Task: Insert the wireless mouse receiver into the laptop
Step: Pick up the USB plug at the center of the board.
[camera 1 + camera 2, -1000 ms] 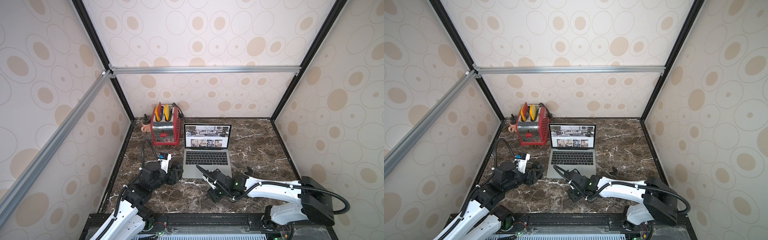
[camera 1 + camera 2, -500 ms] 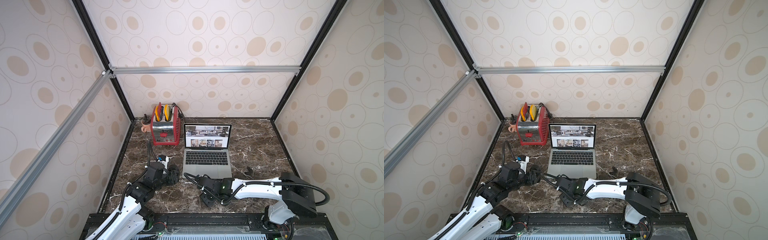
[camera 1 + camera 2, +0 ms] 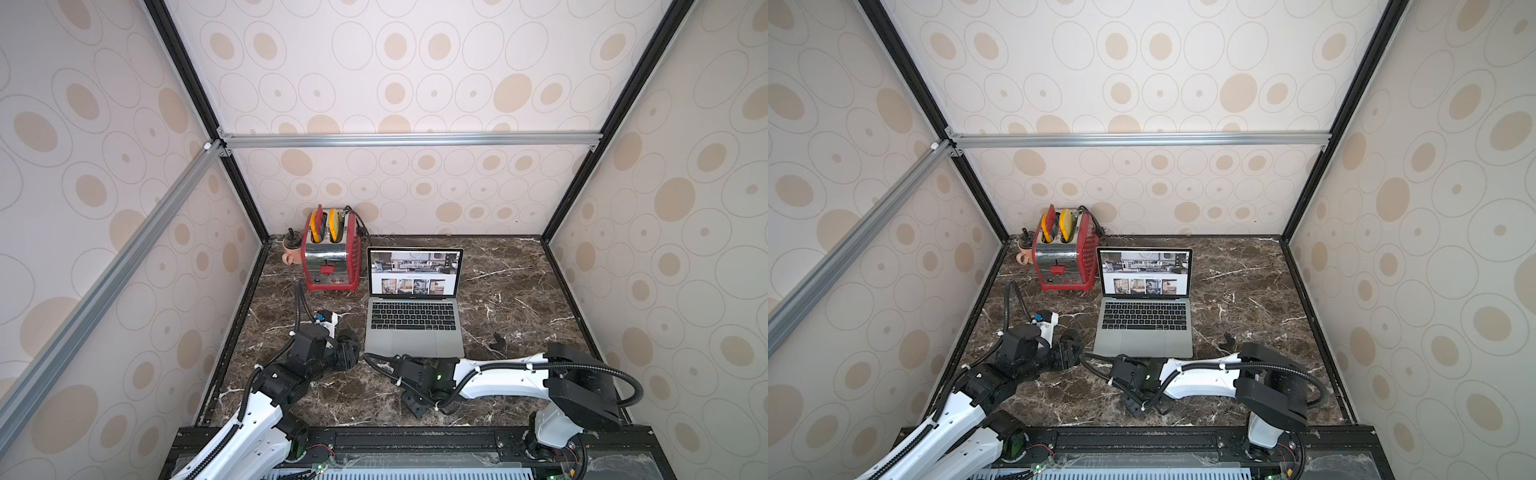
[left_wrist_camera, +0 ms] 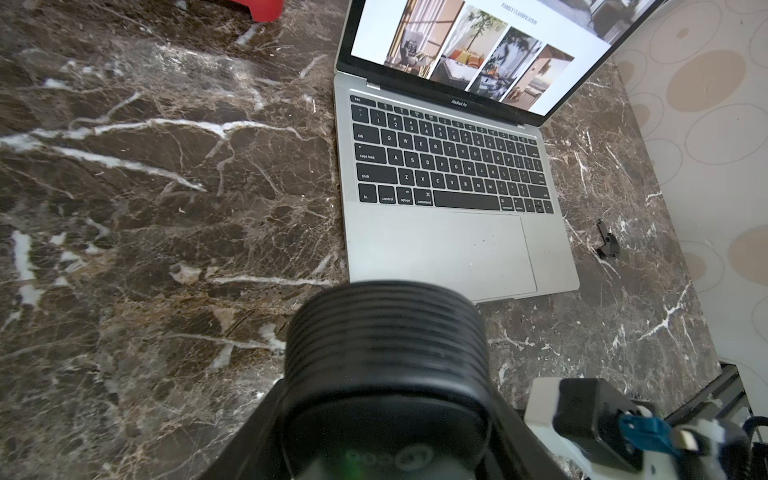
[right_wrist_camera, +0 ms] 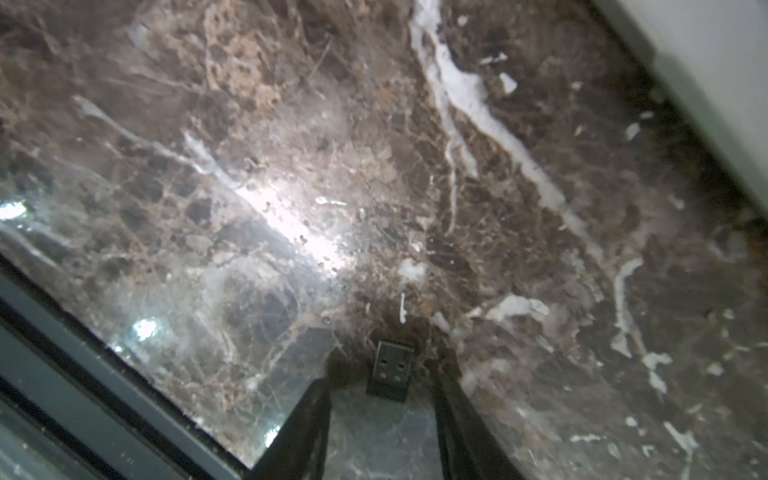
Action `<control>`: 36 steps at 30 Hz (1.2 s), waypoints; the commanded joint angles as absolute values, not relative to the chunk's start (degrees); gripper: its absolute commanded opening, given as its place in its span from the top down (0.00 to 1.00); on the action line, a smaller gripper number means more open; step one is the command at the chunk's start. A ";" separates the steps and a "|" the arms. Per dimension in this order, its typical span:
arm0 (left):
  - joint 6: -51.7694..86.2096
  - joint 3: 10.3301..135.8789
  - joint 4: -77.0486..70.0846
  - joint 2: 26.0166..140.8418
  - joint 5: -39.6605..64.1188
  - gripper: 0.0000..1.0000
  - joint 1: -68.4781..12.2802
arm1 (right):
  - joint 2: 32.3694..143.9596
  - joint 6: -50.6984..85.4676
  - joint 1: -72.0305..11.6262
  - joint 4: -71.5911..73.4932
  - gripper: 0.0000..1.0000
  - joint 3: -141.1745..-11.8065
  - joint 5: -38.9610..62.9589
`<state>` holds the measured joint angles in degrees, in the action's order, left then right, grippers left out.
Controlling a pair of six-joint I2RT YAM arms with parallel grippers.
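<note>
Right hand (image 5: pixel 384 376) is released, fingers (image 5: pixel 309 428) straddling the receiver (image 5: pixel 390 370) flat on the desk (image 5: pixel 249 166). Laptop (image 3: pixel 413 332) sits well behind the hand. Risk: uneven closing may skew or flick the small receiver, spoiling port alignment.

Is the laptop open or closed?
Open. The laptop has its screen standing up, showing photos, and its keyboard is uncovered.

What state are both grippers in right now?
Left gripper: closed around a black ridged object, holding it.
Right gripper: open, fingers on either side of the receiver lying on the table, not gripping it.
</note>
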<state>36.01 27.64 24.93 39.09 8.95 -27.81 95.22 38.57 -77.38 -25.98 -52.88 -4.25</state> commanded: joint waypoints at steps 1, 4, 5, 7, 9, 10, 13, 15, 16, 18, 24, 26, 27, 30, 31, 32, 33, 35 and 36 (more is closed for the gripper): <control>35.44 28.12 24.13 37.93 9.06 1.00 -28.26 | 96.92 39.73 -77.69 -28.43 0.59 -54.65 -5.23; 35.36 27.79 23.96 37.27 9.14 1.00 -28.21 | 96.52 40.40 -77.70 -28.83 0.65 -54.50 -5.53; 35.33 27.70 23.98 37.10 9.13 1.00 -28.21 | 96.33 40.59 -77.73 -29.02 0.67 -54.49 -5.54; 35.15 27.81 23.82 36.92 9.23 1.00 -28.26 | 96.07 40.95 -77.80 -29.80 0.68 -54.81 -5.72; 35.07 27.73 23.63 36.85 9.25 1.00 -28.22 | 96.06 41.13 -77.95 -30.47 0.69 -55.25 -6.09; 35.06 27.72 23.56 36.89 9.38 1.00 -28.22 | 96.28 41.19 -78.04 -30.94 0.70 -55.54 -6.36; 34.91 27.84 23.31 37.04 9.53 1.00 -28.23 | 96.92 41.31 -78.36 -32.07 0.71 -56.24 -6.83; 34.81 27.90 23.29 37.03 9.49 1.00 -28.21 | 97.12 41.56 -78.40 -32.29 0.72 -56.34 -6.90; 34.80 27.81 23.25 36.92 9.48 1.00 -28.21 | 97.12 41.59 -78.40 -32.20 0.72 -56.20 -7.01; 34.80 27.77 23.07 36.91 9.55 1.00 -28.24 | 97.32 41.64 -78.38 -32.03 0.72 -56.21 -7.34; 34.71 27.61 22.77 36.75 10.12 1.00 -28.28 | 99.27 41.49 -78.18 -32.86 0.72 -57.31 -7.55; 34.67 27.68 22.67 36.68 10.36 1.00 -28.26 | 99.40 41.49 -78.06 -32.85 0.72 -57.32 -7.37; 34.67 27.62 22.59 36.65 10.42 1.00 -28.21 | 99.32 41.48 -78.05 -32.70 0.72 -57.31 -7.30; 34.62 27.65 22.41 36.79 10.61 1.00 -28.21 | 99.32 41.56 -77.97 -32.26 0.72 -57.07 -7.05; 34.61 27.65 22.41 36.81 10.62 1.00 -28.22 | 99.45 41.53 -77.93 -32.30 0.72 -57.18 -6.93; 34.54 27.66 22.35 36.75 10.69 1.00 -28.21 | 99.58 41.49 -77.93 -32.18 0.73 -57.16 -6.86; 34.56 27.67 22.32 36.73 10.71 1.00 -28.22 | 99.74 41.40 -77.81 -32.24 0.74 -57.26 -6.77; 34.52 27.62 22.33 36.52 10.81 1.00 -28.21 | 99.76 41.48 -77.85 -32.40 0.75 -57.26 -6.80; 34.54 27.68 22.41 36.37 10.80 1.00 -28.21 | 99.68 41.55 -77.72 -32.37 0.75 -57.18 -6.87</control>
